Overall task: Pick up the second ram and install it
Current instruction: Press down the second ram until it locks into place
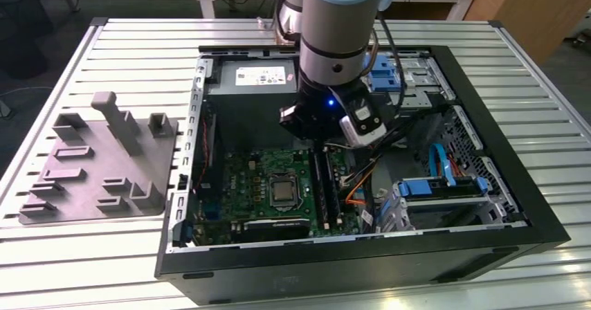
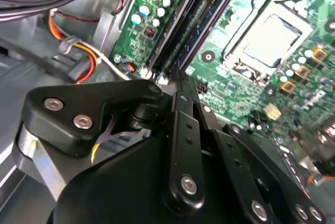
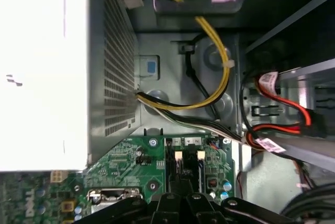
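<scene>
Two long dark sticks stand side by side in the motherboard's slots [image 2: 183,25]. The one I take for the second ram [image 2: 209,17] is dark blue-green and lies at board level, also seen as a long dark strip [image 1: 322,185] right of the processor socket [image 1: 282,189]. My gripper [image 1: 317,142] hangs inside the open computer case just above the far end of those slots. In the second wrist view its black linkages converge, the gripper [image 2: 178,75] shut, with its tips at the slot ends. I cannot tell whether they touch the stick. In the first wrist view the gripper [image 3: 183,203] sits over the slot ends [image 3: 178,164].
The grey fixture tray [image 1: 93,165] with upright blocks lies on the slatted table, on the exterior view's left of the case [image 1: 369,254]. A power supply [image 1: 249,78] fills the case's far corner. Yellow and black cables [image 3: 209,35], orange leads [image 2: 86,56] and blue drive bays [image 1: 443,185] crowd the gripper's surroundings.
</scene>
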Robot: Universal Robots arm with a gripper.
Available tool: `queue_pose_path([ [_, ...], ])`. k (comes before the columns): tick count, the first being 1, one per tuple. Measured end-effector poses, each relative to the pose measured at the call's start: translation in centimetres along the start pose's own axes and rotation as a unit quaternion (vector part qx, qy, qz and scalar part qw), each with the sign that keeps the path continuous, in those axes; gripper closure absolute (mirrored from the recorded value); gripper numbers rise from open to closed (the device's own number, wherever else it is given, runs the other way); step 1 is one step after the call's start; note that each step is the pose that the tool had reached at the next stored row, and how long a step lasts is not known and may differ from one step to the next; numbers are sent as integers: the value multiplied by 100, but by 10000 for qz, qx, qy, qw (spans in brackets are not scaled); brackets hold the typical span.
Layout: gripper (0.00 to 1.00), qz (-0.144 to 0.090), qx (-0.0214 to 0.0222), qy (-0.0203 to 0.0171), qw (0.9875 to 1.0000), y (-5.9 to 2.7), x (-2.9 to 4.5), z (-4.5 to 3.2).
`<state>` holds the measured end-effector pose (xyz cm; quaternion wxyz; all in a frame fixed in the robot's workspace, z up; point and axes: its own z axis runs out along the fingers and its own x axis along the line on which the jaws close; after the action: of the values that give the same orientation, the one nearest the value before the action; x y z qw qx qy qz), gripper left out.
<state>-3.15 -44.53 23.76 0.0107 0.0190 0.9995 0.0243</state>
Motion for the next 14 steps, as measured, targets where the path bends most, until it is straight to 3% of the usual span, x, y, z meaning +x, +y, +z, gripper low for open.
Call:
queue_pose_path([
  [3, 90, 0, 1, 0, 10000, 3, -1, -56],
  [6, 90, -1, 0, 0, 10000, -4, -2, -56],
  [14, 90, 0, 4, 0, 10000, -137, -6, -63],
])
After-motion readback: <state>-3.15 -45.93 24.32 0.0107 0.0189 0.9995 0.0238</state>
